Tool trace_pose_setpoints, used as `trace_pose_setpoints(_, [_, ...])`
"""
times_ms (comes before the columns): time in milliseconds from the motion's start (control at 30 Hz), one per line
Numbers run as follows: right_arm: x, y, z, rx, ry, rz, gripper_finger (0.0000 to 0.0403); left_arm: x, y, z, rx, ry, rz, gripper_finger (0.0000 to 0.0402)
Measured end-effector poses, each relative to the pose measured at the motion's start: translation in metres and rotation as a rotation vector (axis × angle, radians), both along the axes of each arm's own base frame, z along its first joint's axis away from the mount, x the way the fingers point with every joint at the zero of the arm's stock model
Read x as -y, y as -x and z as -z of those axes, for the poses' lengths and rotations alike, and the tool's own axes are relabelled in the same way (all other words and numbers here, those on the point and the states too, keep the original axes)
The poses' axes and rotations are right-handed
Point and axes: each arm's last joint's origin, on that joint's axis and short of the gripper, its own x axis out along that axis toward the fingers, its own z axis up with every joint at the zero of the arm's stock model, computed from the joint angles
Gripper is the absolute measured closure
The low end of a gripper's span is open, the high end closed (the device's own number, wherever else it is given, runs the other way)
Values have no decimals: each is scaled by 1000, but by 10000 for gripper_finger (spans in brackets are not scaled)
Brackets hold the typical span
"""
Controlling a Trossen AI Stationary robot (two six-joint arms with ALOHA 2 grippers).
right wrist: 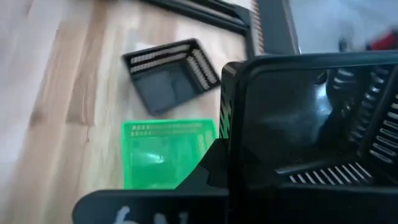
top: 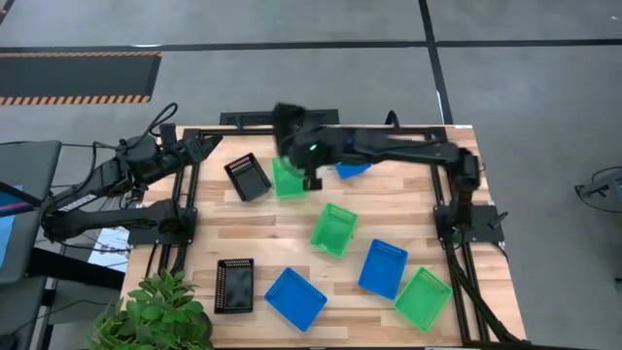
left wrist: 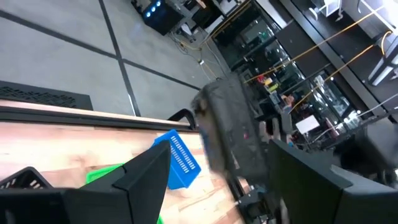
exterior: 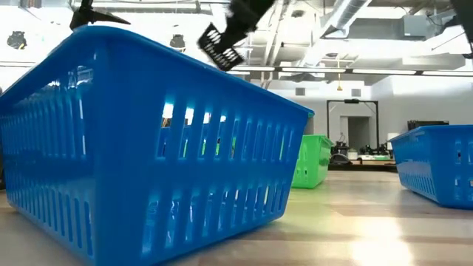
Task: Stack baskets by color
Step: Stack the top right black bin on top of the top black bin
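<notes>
Wooden table [top: 292,228], scattered baskets (empty), right hand [top: 309,180] gripping black basket [right wrist: 311,124]

One camera looks straight down on the whole table [top: 292,219]. Another sits low, very near a blue basket [exterior: 140,140]. Both see that basket.

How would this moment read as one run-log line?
right gripper: shut on black basket, held above green basket | left gripper: open, idle at far left
</notes>
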Motion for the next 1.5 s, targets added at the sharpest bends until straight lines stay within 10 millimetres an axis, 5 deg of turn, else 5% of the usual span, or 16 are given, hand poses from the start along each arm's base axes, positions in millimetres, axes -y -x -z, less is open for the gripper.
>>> trace_pose_setpoints(333, [-29, -72, 70, -136, 171, -247, 396, 0, 0, 0, -4, -3, 1, 145])
trace_pose_setpoints(700, [-15, -121, 125, -127, 174, -228, 396, 0, 0, 0, 8, 11, 2, 145])
trace_pose_setpoints(1100, [-2, -133, 163, -170, 135, -249, 396, 1, 1, 0, 9, 13, 5, 145])
trace_pose_setpoints(1500, [7, -128, 167, -205, 59, -282, 396, 1, 1, 0, 7, 12, 6, 145])
